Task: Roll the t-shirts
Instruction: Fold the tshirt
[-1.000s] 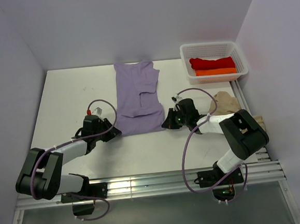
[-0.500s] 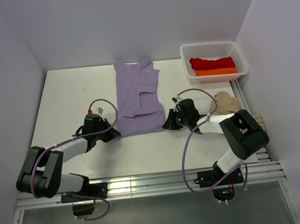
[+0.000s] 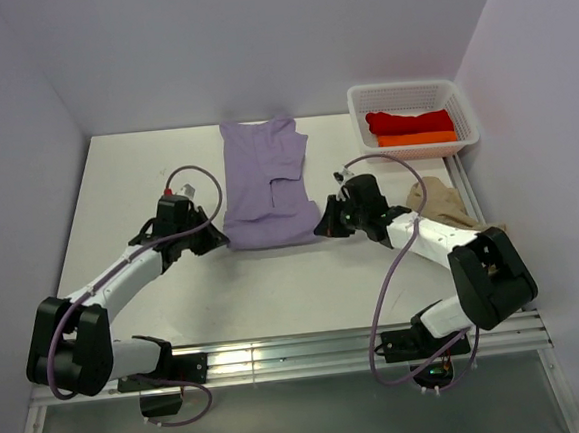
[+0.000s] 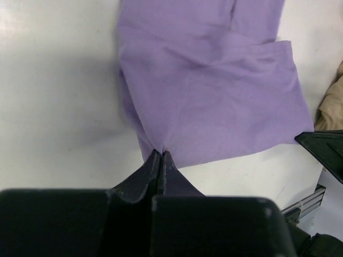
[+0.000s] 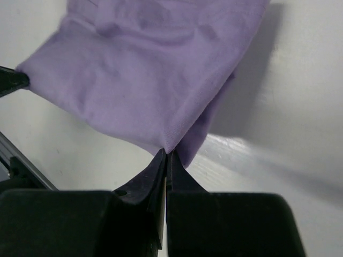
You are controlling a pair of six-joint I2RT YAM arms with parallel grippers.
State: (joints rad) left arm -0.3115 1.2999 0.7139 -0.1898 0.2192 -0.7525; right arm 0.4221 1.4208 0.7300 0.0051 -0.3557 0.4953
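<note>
Both pinching lavender t-shirt (image 3: 264, 183), left gripper (image 4: 161, 155), right gripper (image 5: 165, 155)

lavender t-shirt (image 3: 264, 183) flat, hem lifted | red t-shirt (image 3: 409, 121), orange t-shirt (image 3: 417, 138) folded | beige t-shirt (image 3: 435, 201) crumpled

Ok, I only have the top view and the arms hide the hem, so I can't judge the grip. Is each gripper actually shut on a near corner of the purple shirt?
Observer: The left gripper is. Its wrist view shows the jaws shut on a corner of the lavender t-shirt, with the cloth bunched to a point there.
Operator: And the right one?
Observer: The right gripper is also shut on a corner, and the cloth is doubled over at the pinch.
Operator: Is that corner off the surface?
Observer: It looks raised. The right wrist view shows a shadow on the table beside the cloth.
</note>
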